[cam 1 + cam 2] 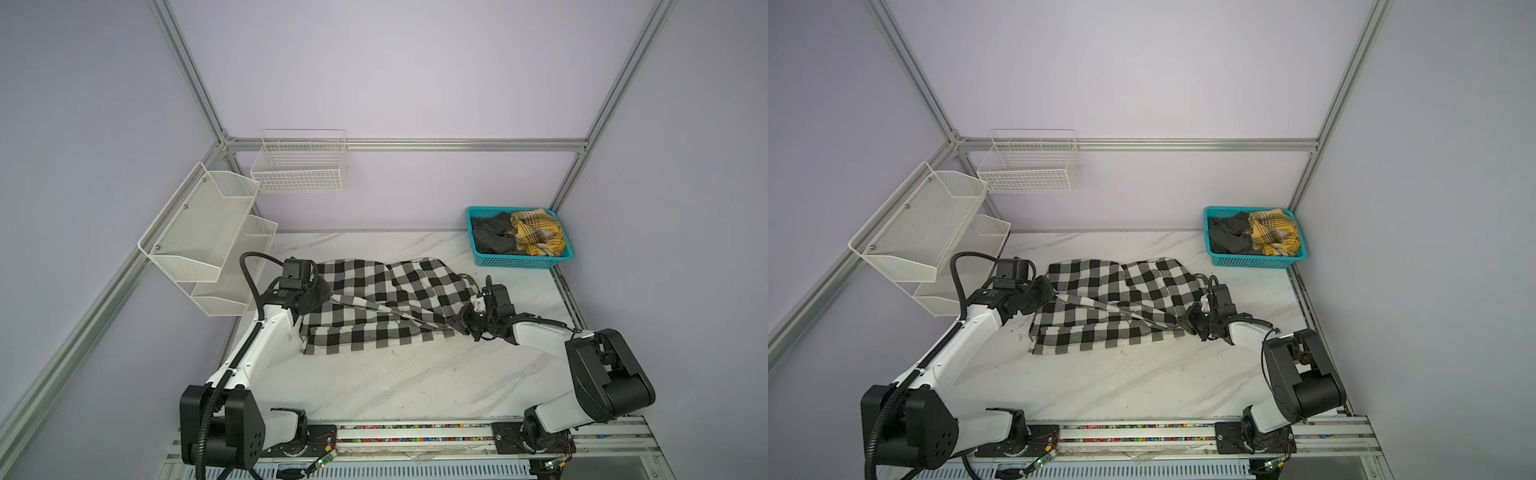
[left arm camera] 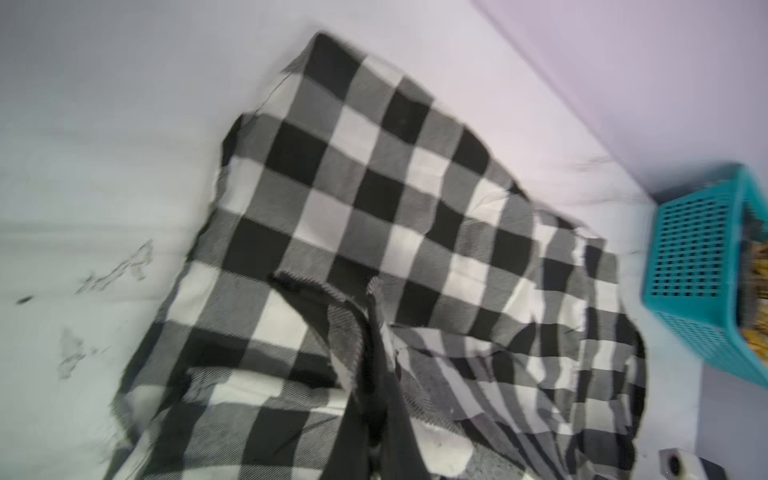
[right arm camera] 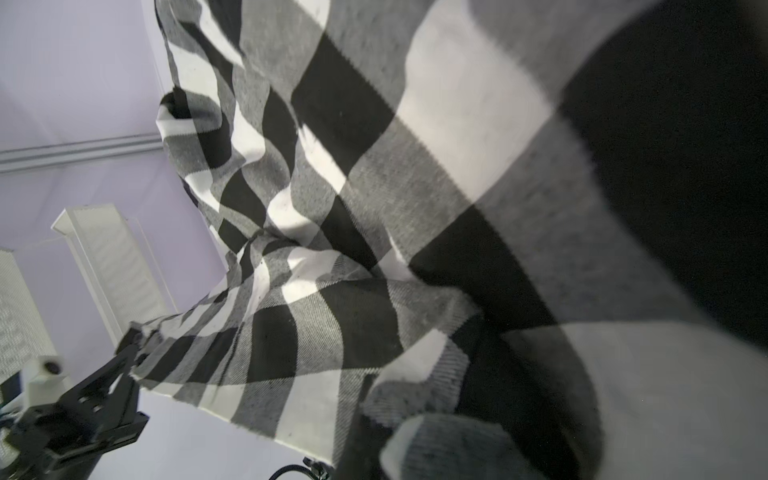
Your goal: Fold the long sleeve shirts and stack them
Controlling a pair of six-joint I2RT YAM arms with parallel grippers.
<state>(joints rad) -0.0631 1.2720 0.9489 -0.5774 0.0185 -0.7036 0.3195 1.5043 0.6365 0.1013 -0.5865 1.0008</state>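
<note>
Marble tabletop noted. Your left gripper and right gripper each clamp the checked shirt. One fold is stretched between them, and the rest lies flat beneath.

No text legible anywhere. Faint pale print on black wrist housing of left arm, too small to read. On long sleeve shirt, checks only.
</note>
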